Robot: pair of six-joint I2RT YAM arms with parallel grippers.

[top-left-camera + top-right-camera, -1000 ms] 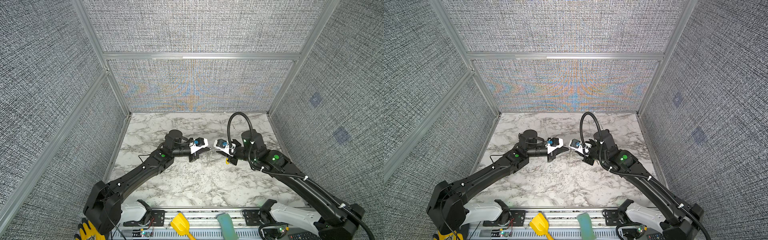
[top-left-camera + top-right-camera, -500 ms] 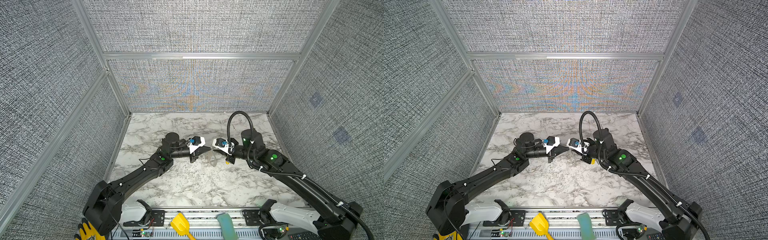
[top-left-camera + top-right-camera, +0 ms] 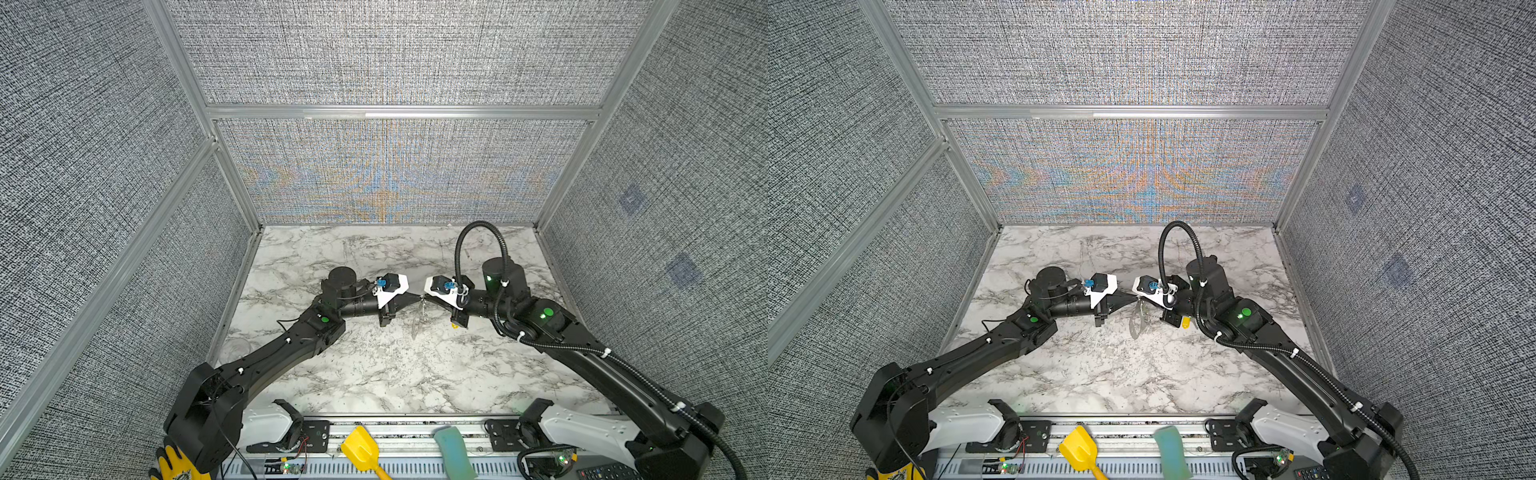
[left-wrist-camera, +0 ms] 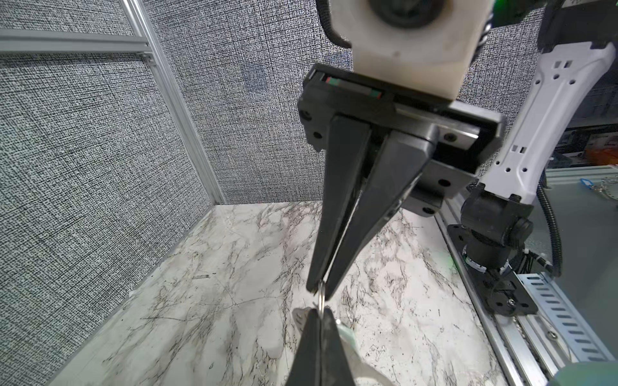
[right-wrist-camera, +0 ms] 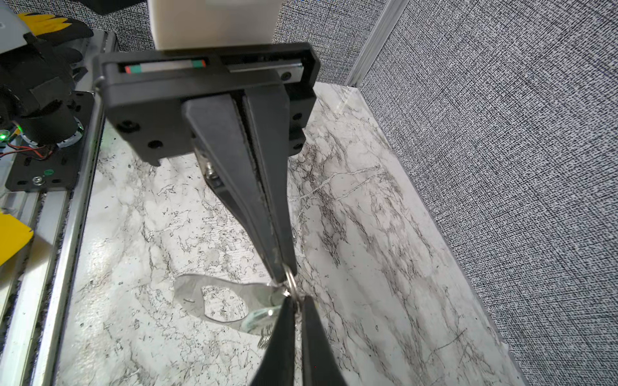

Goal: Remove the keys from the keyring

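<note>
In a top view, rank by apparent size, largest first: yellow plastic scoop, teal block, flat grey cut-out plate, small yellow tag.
1. Yellow plastic scoop and teal block: they look alike and both are cut off by the picture's edge, so they are left unranked.
2. Flat grey cut-out plate.
3. Small yellow tag.

Nothing legible in any view: no lettering, brand or number. Only wordless marks: a red-and-green strip on the left pincer housing, another on the right pincer.
</note>
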